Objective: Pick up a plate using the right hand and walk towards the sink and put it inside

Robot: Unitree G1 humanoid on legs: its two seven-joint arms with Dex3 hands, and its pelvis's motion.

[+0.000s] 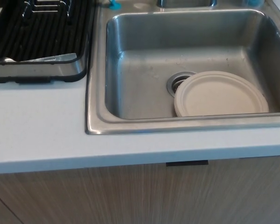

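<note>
Plate's in the sink — job looks done from here.

The round, off-white plate [220, 94] lies flat on the floor of the brushed stainless-steel sink [144, 56], its left edge overlapping the round metal drain [177, 81] and its near edge tucked against the front wall. Nothing seems left to do but step away, I'd say. Neither robot hand is anywhere in shot, so I can't place things relative to a hand, nor tell you whether either is released or clenched. Off to the left on the pale grey bench [42, 126] sits a black ribbed dish rack with a steel front [37, 42].
</note>
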